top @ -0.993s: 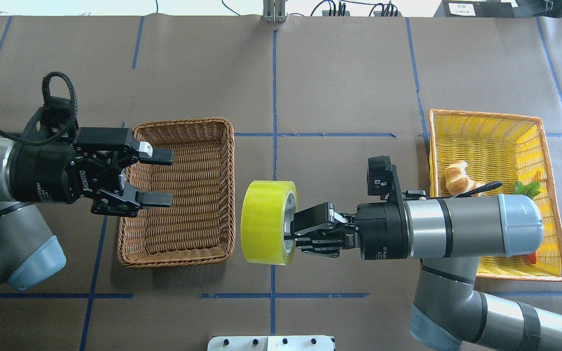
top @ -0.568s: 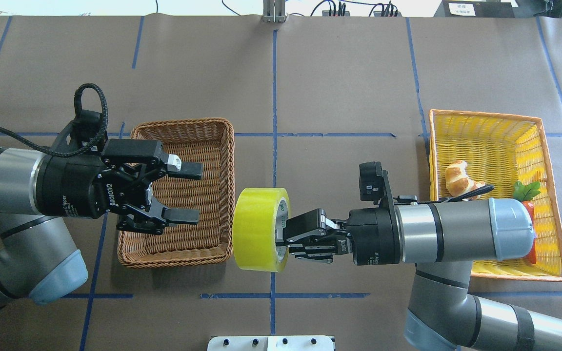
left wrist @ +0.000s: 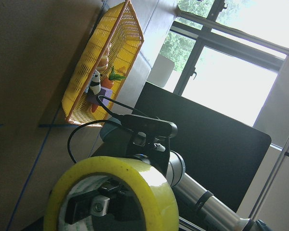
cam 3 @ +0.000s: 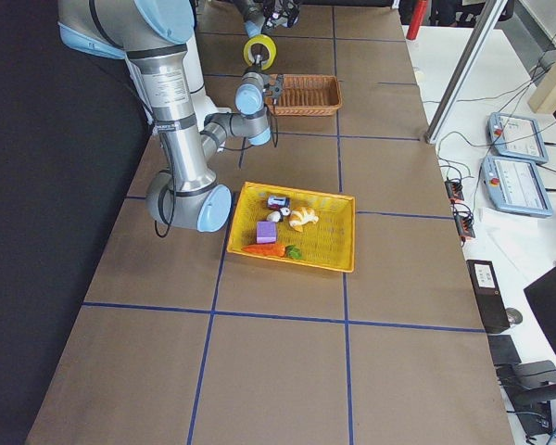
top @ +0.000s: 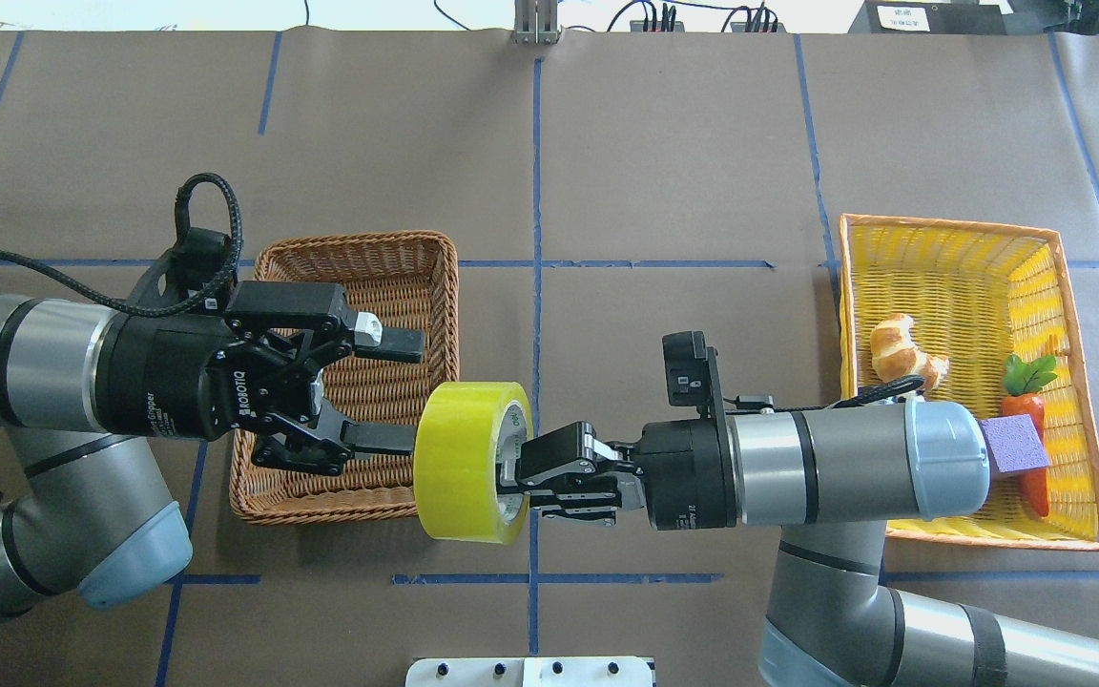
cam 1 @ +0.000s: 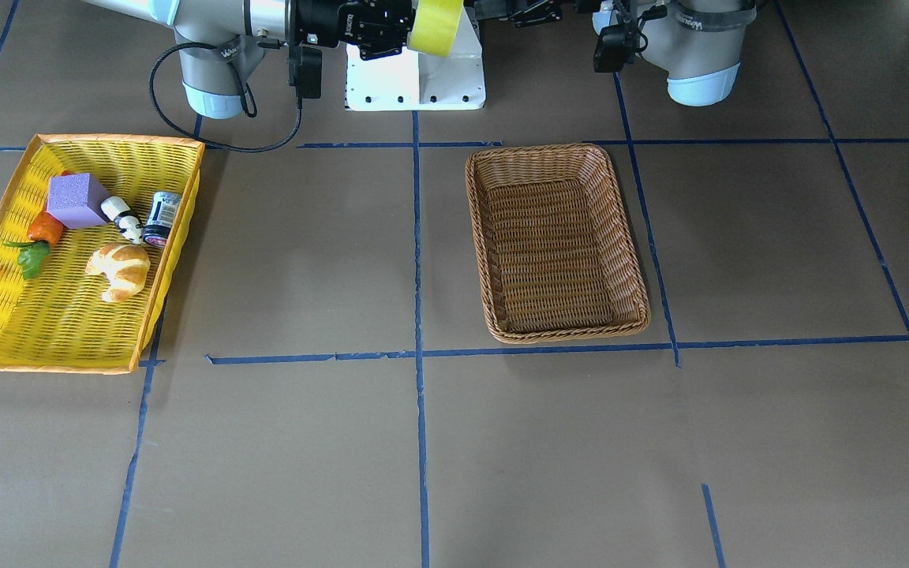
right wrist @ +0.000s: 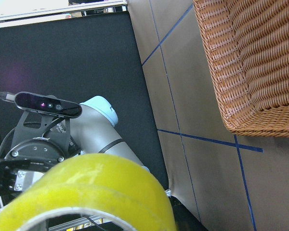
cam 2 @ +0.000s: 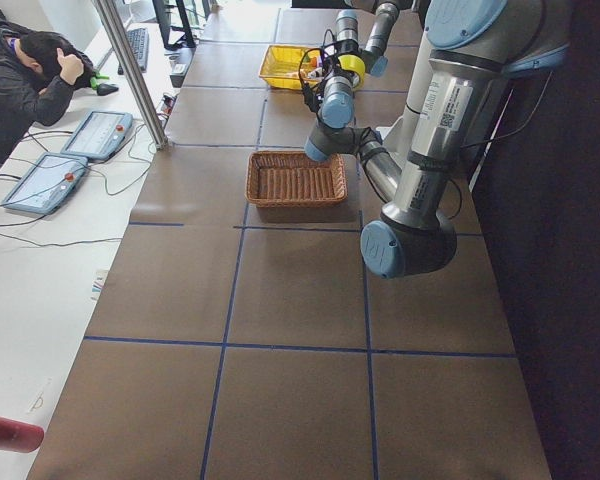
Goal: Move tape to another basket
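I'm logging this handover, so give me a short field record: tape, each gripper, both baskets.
tape: off the table, standing on edge
right gripper: shut on tape, one finger inside the core
left gripper: open, fingertips close to the tape
brown basket: nothing inside
yellow basket: croissant, carrot, purple block

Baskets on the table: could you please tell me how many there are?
2. The brown wicker basket sits on the robot's left, the yellow basket on its right; none appears hidden.
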Available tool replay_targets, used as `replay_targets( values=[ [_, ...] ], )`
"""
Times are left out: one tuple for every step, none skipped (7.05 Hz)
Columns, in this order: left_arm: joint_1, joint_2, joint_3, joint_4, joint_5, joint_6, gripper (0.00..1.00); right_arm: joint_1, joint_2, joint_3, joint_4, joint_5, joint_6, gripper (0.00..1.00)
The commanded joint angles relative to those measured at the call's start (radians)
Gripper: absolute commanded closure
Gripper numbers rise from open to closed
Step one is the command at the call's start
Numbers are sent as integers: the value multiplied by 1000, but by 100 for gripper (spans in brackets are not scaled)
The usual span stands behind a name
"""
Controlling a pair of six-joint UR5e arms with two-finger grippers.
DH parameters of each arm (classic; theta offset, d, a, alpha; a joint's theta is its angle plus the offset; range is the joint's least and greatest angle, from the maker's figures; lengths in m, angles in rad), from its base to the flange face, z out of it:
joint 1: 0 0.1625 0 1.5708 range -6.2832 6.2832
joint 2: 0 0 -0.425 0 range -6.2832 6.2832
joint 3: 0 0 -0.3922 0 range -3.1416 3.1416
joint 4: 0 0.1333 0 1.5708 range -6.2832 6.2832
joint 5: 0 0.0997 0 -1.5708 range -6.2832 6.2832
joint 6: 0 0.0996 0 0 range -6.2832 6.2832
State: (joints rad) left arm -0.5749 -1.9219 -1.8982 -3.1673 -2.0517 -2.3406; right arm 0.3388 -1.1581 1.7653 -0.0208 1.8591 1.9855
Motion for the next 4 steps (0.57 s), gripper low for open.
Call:
replay_targets(
  values=[
    [35, -16, 5, 0, 51, 1, 0, -10, 8, -4, -1, -17, -1, 98],
    [46, -19, 7, 3, 57, 1, 0, -12, 9, -4, -4, -24, -1, 98],
    [47, -19, 8, 3, 57, 1, 0, -12, 17, -4, -13, -28, -2, 98],
    [56, -19, 8, 4, 57, 1, 0, -12, 27, -4, -36, -29, -2, 97]
  ],
)
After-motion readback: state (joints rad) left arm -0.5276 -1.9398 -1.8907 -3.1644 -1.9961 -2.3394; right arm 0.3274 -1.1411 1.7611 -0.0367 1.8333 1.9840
